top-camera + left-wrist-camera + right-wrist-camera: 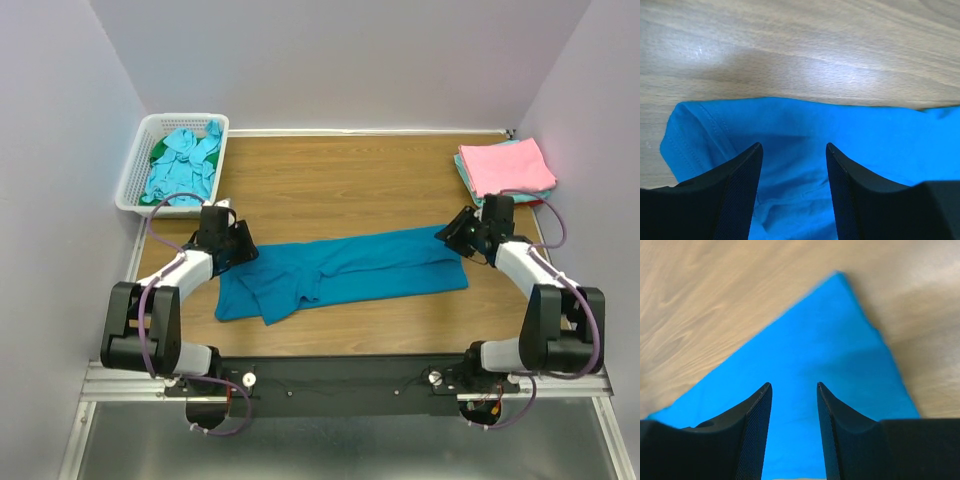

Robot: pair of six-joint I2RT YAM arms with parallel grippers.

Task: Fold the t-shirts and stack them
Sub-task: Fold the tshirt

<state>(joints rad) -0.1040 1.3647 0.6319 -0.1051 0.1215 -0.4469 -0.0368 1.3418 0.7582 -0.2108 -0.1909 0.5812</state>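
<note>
Teal t-shirt, long folded strip, flat at centre; pink-topped stack at far-right corner

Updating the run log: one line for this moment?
teal-blue cloth t-shirt: on wooden table; left jaws: open over it; right jaws: open over it

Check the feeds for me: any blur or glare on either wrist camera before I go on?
Right wrist: blurred, with the table grain and the teal-blue t-shirt edges smeared. Left wrist: sharp, stitching readable, one glare patch on the table, soft shadow beside the t-shirt. Top external: evenly lit, clear.
</note>
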